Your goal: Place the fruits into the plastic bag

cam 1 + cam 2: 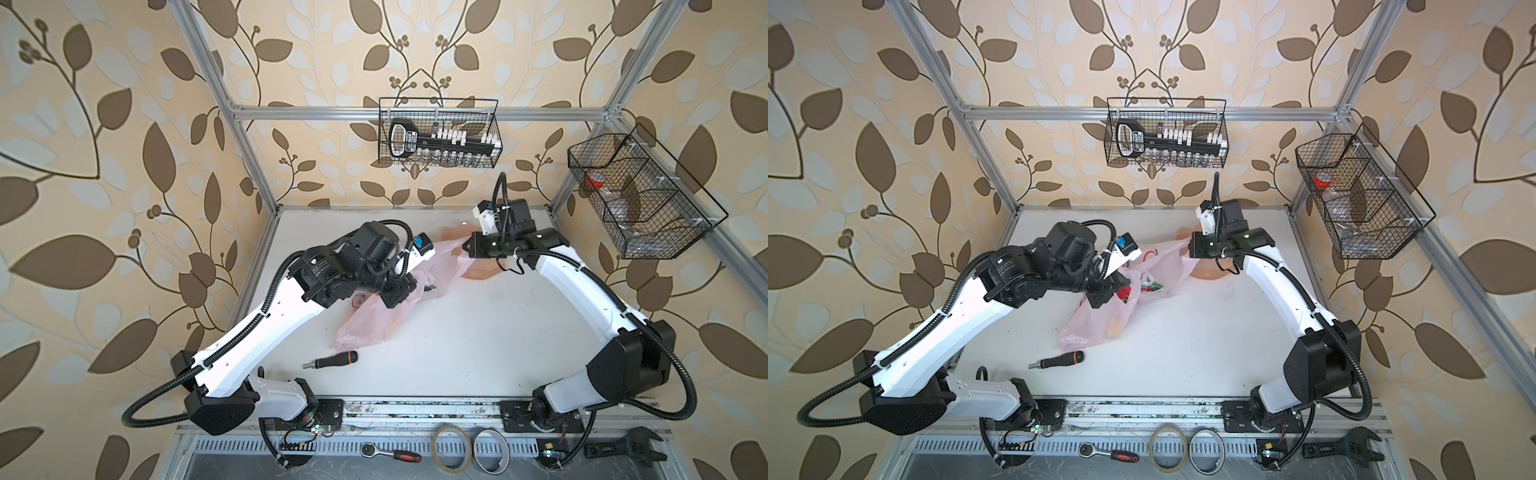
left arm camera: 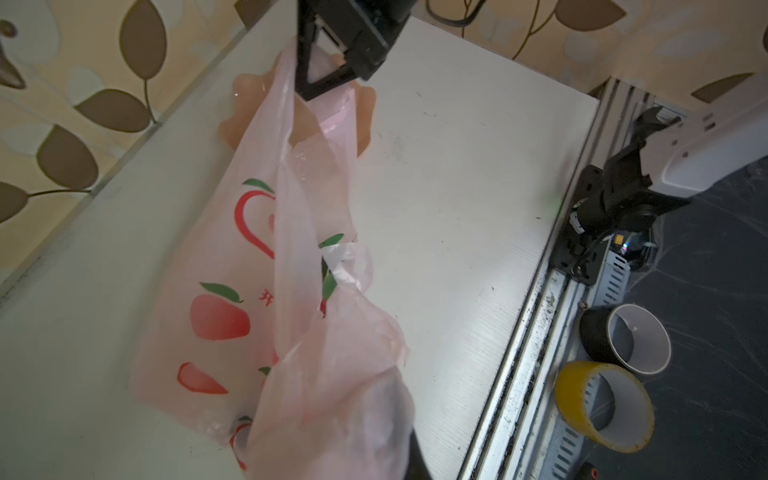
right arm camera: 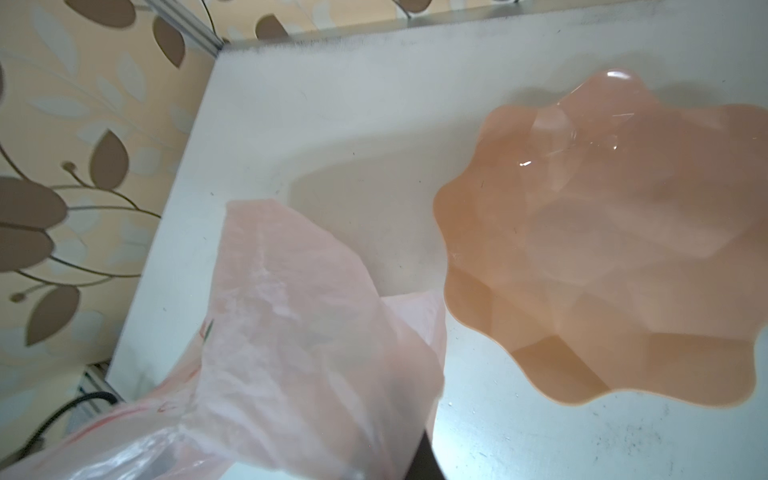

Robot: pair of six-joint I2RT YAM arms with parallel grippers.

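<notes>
The plastic bag (image 1: 368,322) lay slack across the middle of the tabletop (image 1: 478,340), its body sagging toward 8 o'clock and its upper part drawn taut toward 1 o'clock. At that far end the right end effector (image 1: 467,246) was clamped on one handle, and the left wrist view showed its black fingers (image 2: 305,89) pinching the thin film (pale pink, printed with red peaches) and holding it clear of the surface. The left end effector (image 1: 1108,291) sat over the bag's mouth near the centre, closed on a gathered fold of the film, which bunched over its one visible finger (image 2: 412,451) in the wrist view. In a top view a red shape (image 1: 1125,293) showed through the plastic just beside that end effector; it was probably one of the fruits, though the film blurred it too much to name. The peach-coloured scalloped plate (image 3: 602,249) rested at 1 o'clock on the tabletop, partly under the raised handle. A screwdriver (image 1: 330,360) lay at 7 o'clock from the bag, near it but apart.
</notes>
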